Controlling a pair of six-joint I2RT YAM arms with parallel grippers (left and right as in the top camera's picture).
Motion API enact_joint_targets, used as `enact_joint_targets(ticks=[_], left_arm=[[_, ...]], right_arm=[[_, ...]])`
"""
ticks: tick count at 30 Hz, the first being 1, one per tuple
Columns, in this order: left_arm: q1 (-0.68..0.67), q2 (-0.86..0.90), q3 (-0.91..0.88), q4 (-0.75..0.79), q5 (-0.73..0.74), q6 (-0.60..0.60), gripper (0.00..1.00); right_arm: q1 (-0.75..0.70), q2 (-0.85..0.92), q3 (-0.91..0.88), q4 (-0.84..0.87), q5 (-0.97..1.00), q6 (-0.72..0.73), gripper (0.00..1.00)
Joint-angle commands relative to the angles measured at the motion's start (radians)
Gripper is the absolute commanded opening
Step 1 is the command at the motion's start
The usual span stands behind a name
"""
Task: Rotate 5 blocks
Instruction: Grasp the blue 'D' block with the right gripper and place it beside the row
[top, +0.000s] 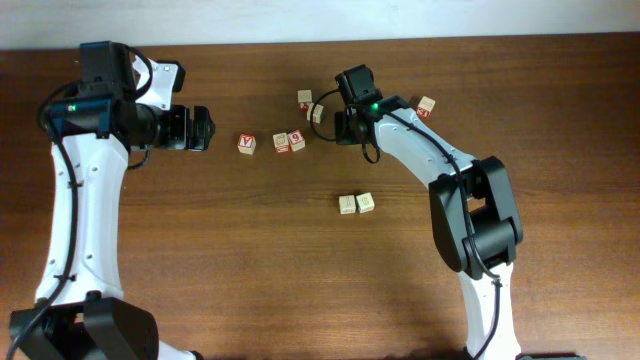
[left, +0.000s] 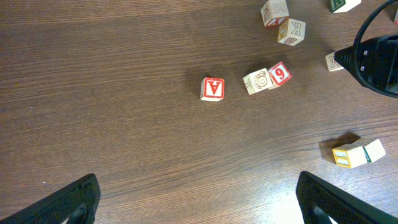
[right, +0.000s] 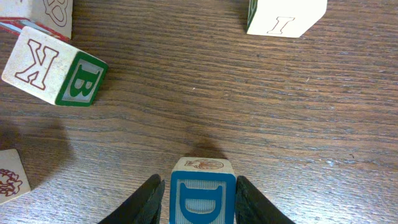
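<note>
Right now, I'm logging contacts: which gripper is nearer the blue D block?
Right. The right gripper has the blue D block between its jaws; the left gripper hangs open far off, beyond the red V cube.

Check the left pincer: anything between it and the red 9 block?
Yes, along the table: the red V cube and a pale cube lie in line between the open left pincer and the red 9 block. Nothing covers it from above.

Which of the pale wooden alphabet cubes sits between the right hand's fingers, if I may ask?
The pale wooden cube with the blue "D" face; the right hand is closing on its sides; the green "B" cube and "I" cube lie apart.
</note>
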Motion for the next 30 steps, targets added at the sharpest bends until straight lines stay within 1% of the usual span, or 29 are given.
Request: enact_joint_targets(ticks=[1, 5, 7, 11, 13, 17, 21, 25, 27, 30], left_arm=[[0.001, 0.006, 0.020, -0.002, 0.008, -0.005, 0.99], [0.000, 0.006, 0.020, -0.002, 0.008, -0.005, 0.99], [0.000, 0.006, 0.020, -0.002, 0.008, -0.005, 0.99], [0.001, 0.006, 0.020, -0.002, 0.008, -0.005, 0.99], [0.001, 0.006, 0.020, -0.002, 0.008, -0.005, 0.99], [0.001, 0.006, 0.020, -0.002, 0.008, -0.005, 0.99], [0.001, 0.006, 0.020, -0.002, 0.008, -0.005, 0.99], [0.000, 0.006, 0.020, -0.002, 0.008, -0.005, 0.99], [0.001, 0.006, 0.020, -0.002, 0.008, -0.005, 0.99], [0.000, 0.006, 0.020, -0.002, 0.008, -0.005, 0.99]], right_arm=[[-0.004, 0.029, 0.005, -0.004, 0.002, 0.004, 0.38], [-0.004, 0.035, 0.005, -0.004, 0.010, 0.005, 0.38], [-0.004, 0.039, 0.005, 0.002, 0.010, 0.005, 0.36], [-0.004, 0.038, 0.005, 0.001, 0.010, 0.004, 0.27], [-0.004, 0.031, 0.007, -0.008, 0.010, 0.004, 0.24], [-0.004, -0.010, 0.011, -0.024, 0.010, 0.004, 0.22], [-0.004, -0.096, 0.011, -0.070, 0.010, 0.004, 0.21], [-0.004, -0.240, 0.011, -0.194, 0.010, 0.003, 0.22], [-0.005, -0.315, 0.011, -0.299, 0.010, -0.013, 0.22], [-0.005, -0.368, 0.011, -0.481, 0.010, -0.027, 0.21]])
